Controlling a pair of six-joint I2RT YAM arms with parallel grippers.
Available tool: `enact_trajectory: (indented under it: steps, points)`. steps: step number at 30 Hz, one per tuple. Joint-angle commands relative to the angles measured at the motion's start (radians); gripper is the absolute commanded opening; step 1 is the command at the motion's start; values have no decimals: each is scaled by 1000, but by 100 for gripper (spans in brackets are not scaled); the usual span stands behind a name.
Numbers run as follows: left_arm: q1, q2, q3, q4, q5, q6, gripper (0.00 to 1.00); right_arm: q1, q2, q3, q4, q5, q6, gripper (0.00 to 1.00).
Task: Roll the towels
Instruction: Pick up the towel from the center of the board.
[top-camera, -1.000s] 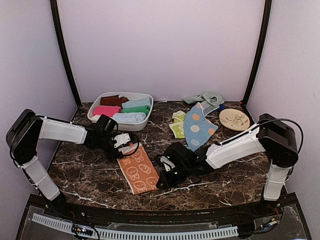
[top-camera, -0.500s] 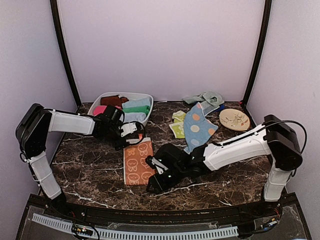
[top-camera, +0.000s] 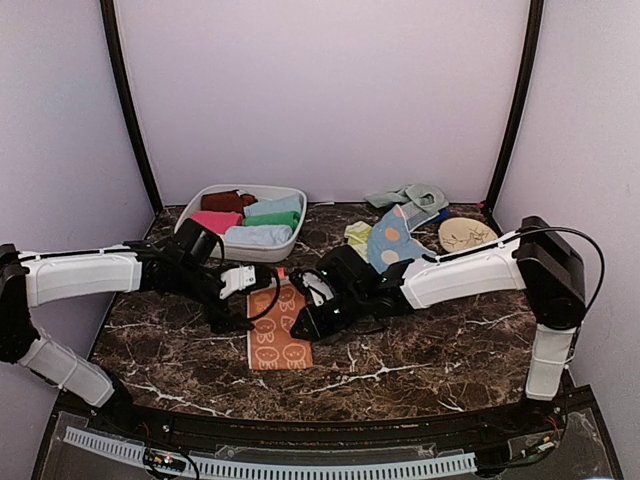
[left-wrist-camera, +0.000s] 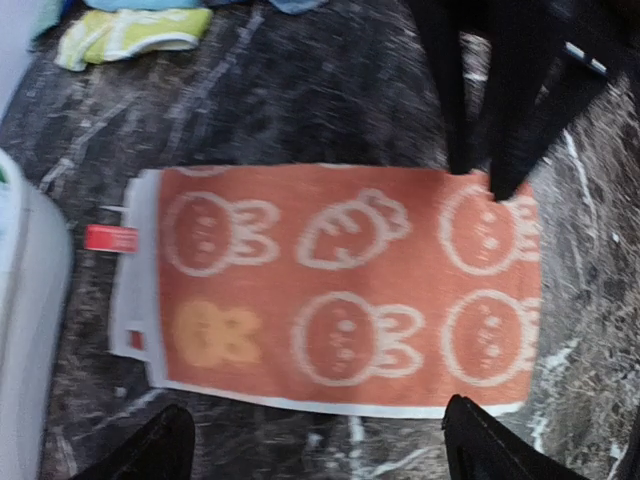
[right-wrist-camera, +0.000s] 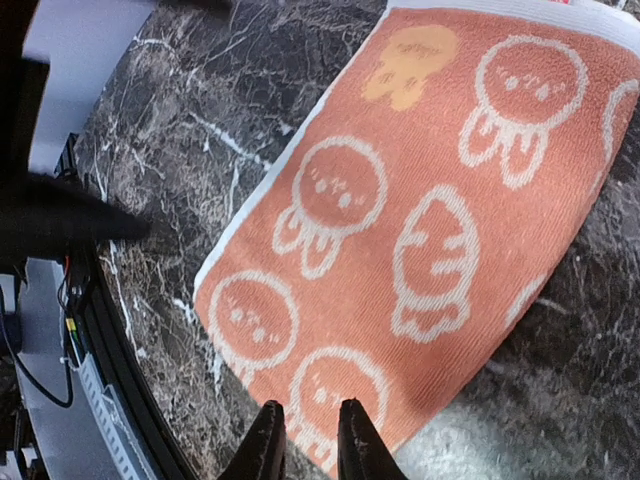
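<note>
Our left pincer (left-wrist-camera: 320, 425) hangs released beside the orange towel's (top-camera: 272, 330) left edge; half a second ago it was lower down. The towel lies flat on the dark marble surface (top-camera: 430, 340), long axis near-to-far, tag end toward the tub. The right pincer (right-wrist-camera: 307, 430) has moved from the near corner to the right edge, its fingers nearly together; we cannot tell whether it grips. The walls (top-camera: 320, 90) are lilac.

peach-orange towel (right-wrist-camera: 420, 230) — flat on marble table (right-wrist-camera: 180, 130) | gripper (right-wrist-camera: 308, 440) — narrow gap, at towel edge
</note>
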Motion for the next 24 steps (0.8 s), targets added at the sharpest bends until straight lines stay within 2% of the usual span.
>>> enact_trajectory:
  steps: [1,7,13,17,21,24]
  points:
    - [-87,-15,-101,-45,89,-19,86,-76,87,-15,207,-171,96,16]
    - [-201,11,-92,-22,94,-33,76,-143,216,111,284,-305,163,10]
    - [-291,46,-130,-19,53,-26,75,-190,361,272,251,-394,194,9]
    - [-314,56,-181,36,-20,-25,75,-207,403,324,258,-391,211,9]
    - [-317,65,-206,109,-125,-30,71,-225,453,344,268,-357,227,6]
    - [-317,69,-213,120,-143,-25,70,-245,492,325,312,-324,275,3]
